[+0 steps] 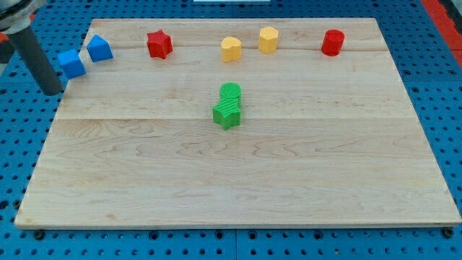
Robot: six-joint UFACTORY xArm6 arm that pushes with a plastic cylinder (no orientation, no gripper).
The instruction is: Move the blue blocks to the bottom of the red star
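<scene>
Two blue blocks sit at the view's top left of the wooden board [238,173]: a blue cube-like block [71,63] and a blue block with a peaked top [99,48] just right of it. The red star [159,44] lies farther right along the top edge. My tip [53,92] is at the board's left edge, just below and left of the blue cube-like block, close to it. I cannot tell if they touch.
Two yellow blocks [231,49] [268,39] and a red cylinder [333,42] lie along the top edge. A green round block [231,93] and a green star [227,114] touch near the middle. Blue pegboard [433,72] surrounds the board.
</scene>
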